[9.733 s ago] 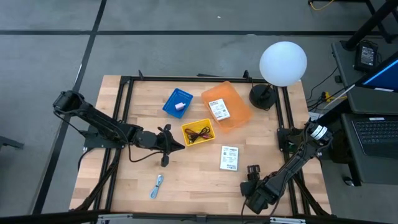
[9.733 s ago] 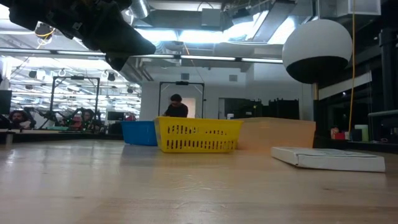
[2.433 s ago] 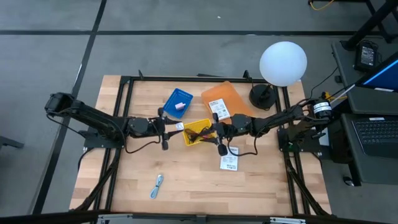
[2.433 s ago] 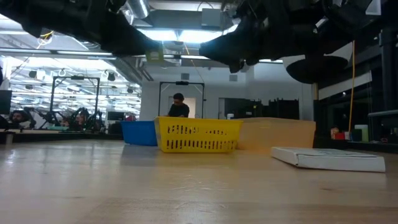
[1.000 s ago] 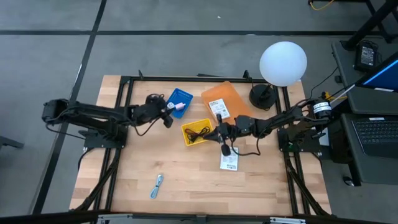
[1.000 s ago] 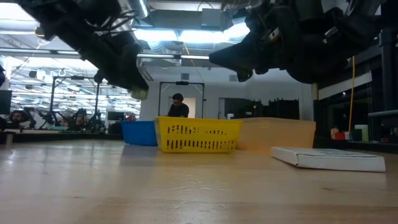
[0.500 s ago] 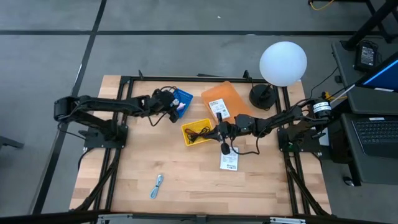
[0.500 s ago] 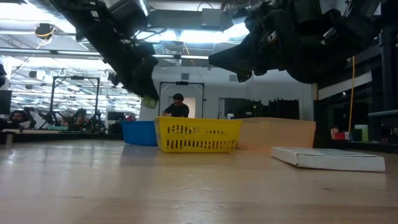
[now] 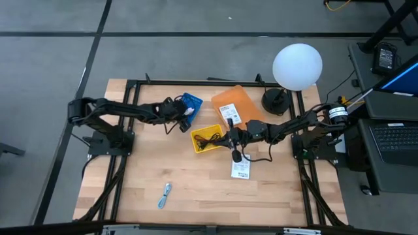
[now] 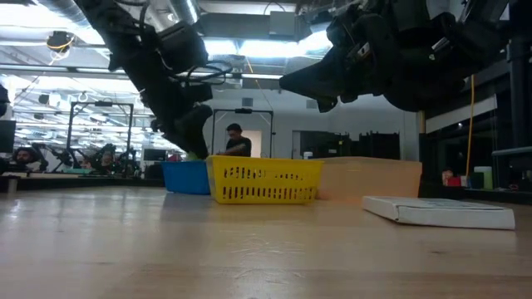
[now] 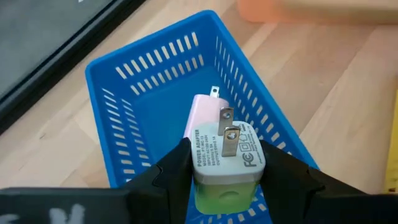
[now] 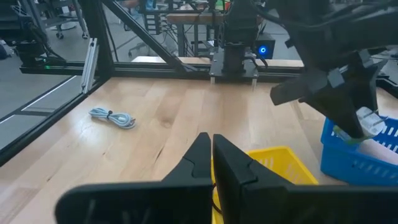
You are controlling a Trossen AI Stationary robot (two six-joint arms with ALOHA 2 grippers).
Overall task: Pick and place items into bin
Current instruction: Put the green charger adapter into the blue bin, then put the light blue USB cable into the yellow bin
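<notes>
My left gripper (image 9: 185, 112) hangs over the blue bin (image 9: 193, 100), opening around a small white-and-green plug adapter (image 11: 227, 163). A tiny pink block (image 11: 202, 115) lies on the bin's floor below it. Near the yellow bin (image 9: 208, 139), which holds dark cords, my right gripper (image 9: 236, 155) is shut on nothing. It hovers above a white labelled packet (image 9: 240, 169) lying flat on the table. A second packet (image 9: 230, 115) lies in the orange bin (image 9: 245, 104). My left gripper has the adapter by its two opposite side faces (image 11: 199, 169) between its two fingers (image 11: 166, 177). The fingers slant down from the table's left. The adapter is lifted clear above the blue bin's inside, its two metal prongs (image 11: 227, 134) turned up toward the wrist camera.
A small blue-silver piece (image 9: 164, 194) lies alone on the wood near the table's front left. A white globe lamp (image 9: 297, 65) on a dark base stands at the far right. Black frame rails run along the table's edges.
My left gripper has taken hold of the adapter and moved toward the table's back and downward, from beside the blue bin to a spot over it, and is now opening around the adapter.
</notes>
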